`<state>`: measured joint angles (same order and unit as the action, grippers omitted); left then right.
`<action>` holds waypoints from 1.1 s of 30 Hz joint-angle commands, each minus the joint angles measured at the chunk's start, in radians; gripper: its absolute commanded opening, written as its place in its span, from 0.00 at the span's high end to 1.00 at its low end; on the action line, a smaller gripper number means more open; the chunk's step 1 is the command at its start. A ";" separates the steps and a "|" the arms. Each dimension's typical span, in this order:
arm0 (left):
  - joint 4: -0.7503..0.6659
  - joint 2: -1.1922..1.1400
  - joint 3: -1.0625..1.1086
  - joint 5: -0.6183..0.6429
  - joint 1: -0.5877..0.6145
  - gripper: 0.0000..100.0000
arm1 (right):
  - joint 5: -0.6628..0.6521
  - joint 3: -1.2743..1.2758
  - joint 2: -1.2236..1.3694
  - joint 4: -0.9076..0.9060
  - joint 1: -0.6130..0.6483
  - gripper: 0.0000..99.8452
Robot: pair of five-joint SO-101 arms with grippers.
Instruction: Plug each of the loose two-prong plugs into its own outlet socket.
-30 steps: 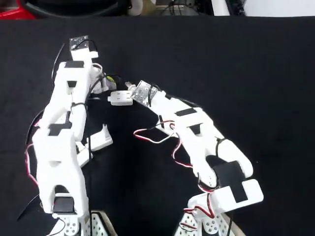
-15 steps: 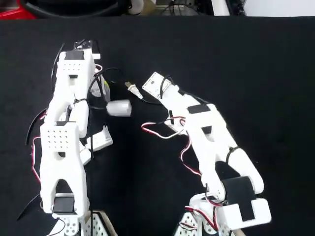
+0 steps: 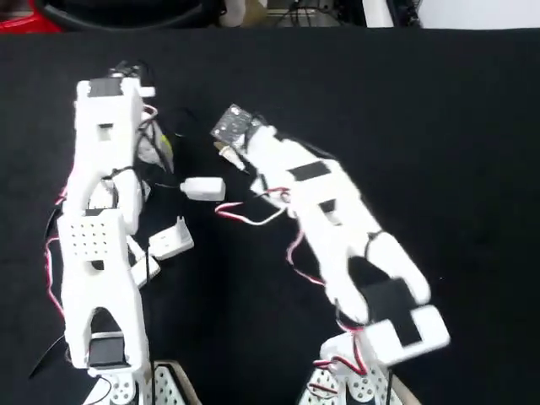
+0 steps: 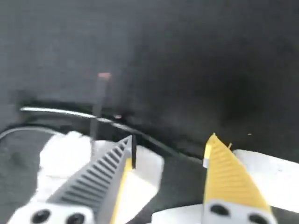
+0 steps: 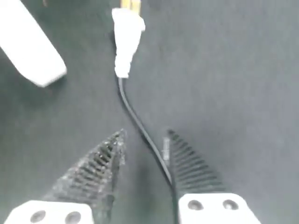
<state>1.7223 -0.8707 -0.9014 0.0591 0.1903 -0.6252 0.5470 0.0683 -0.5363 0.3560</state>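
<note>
Hanging over the black table (image 3: 472,126), the right gripper (image 5: 145,136) has its two dark fingers parted and grips nothing. A black cable (image 5: 133,114) runs through the gap between them and ends in a white plug (image 5: 125,39) with brass prongs. In the high view this plug lies left of centre in the upper half, at the tip of the right arm (image 3: 337,228). A white socket block (image 3: 202,188) lies just below and left of it, close by but apart. A second white block (image 3: 171,240) sits lower still, beside the left arm (image 3: 97,253). The left gripper (image 4: 170,142) is wide open, one finger grey and one yellow, holding nothing. Blurred white shapes lie under it; I cannot tell what they are.
</note>
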 commanded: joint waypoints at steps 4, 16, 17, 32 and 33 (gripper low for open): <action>0.017 0.071 -0.074 -0.011 0.062 0.75 | 0.069 -0.248 0.206 0.049 0.032 0.84; 0.012 0.063 -0.073 -0.034 0.058 0.75 | 0.110 -0.573 0.417 -0.084 0.081 0.84; 0.012 0.063 -0.074 -0.034 0.061 0.75 | 0.120 -0.604 0.449 -0.087 0.084 0.84; -0.002 0.061 -0.067 -0.034 0.062 0.75 | 0.101 -1.106 0.777 -0.468 0.078 0.99; -0.002 0.061 -0.067 -0.034 0.062 0.75 | 0.092 -1.127 0.779 -0.508 0.078 0.98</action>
<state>1.7285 -0.8692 -0.9214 0.0315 0.2394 -0.5071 -0.4887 0.8431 -0.9597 0.4235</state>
